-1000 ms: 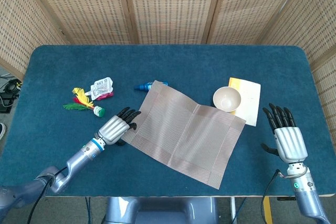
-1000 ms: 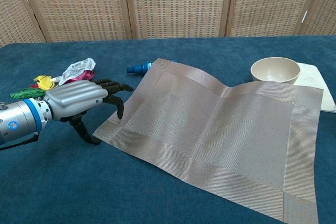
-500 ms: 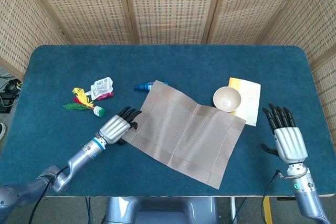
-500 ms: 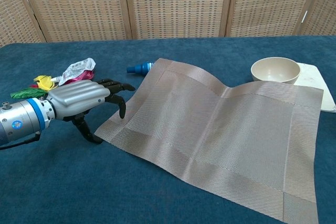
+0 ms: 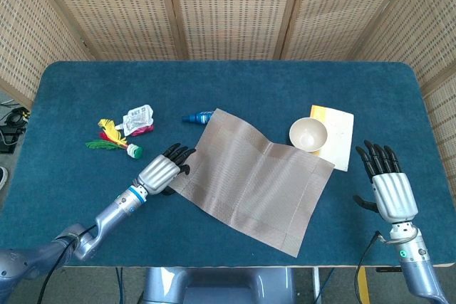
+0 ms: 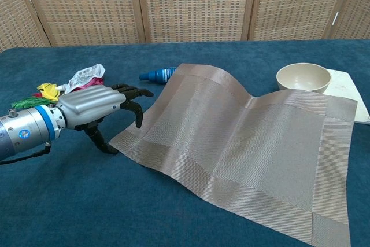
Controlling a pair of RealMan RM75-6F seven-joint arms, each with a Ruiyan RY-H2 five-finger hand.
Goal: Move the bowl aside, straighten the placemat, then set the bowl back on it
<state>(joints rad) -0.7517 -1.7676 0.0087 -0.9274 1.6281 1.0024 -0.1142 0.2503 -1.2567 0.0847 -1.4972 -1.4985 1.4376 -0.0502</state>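
Observation:
The cream bowl (image 5: 308,134) (image 6: 303,77) stands upright off the mat, by its far right corner, partly on a yellow-and-white booklet (image 5: 340,133). The tan woven placemat (image 5: 256,176) (image 6: 243,143) lies skewed on the blue table, with a raised ripple across its middle. My left hand (image 5: 160,171) (image 6: 92,105) is closing on the mat's left edge, fingers curled over it and thumb down by the near-left corner. My right hand (image 5: 388,190) hovers palm down at the front right with fingers spread, holding nothing; only the head view shows it.
A small blue bottle (image 5: 197,117) (image 6: 156,74) lies just past the mat's far left corner. A crumpled wrapper (image 5: 137,119) (image 6: 85,77) and a feathered toy (image 5: 110,139) (image 6: 40,93) sit at the left. Wicker screens close off the back.
My left hand has slid to the right, taking the mat's left edge with it. The mat has turned slightly and uncovered more of the blue bottle. The right hand has stayed put.

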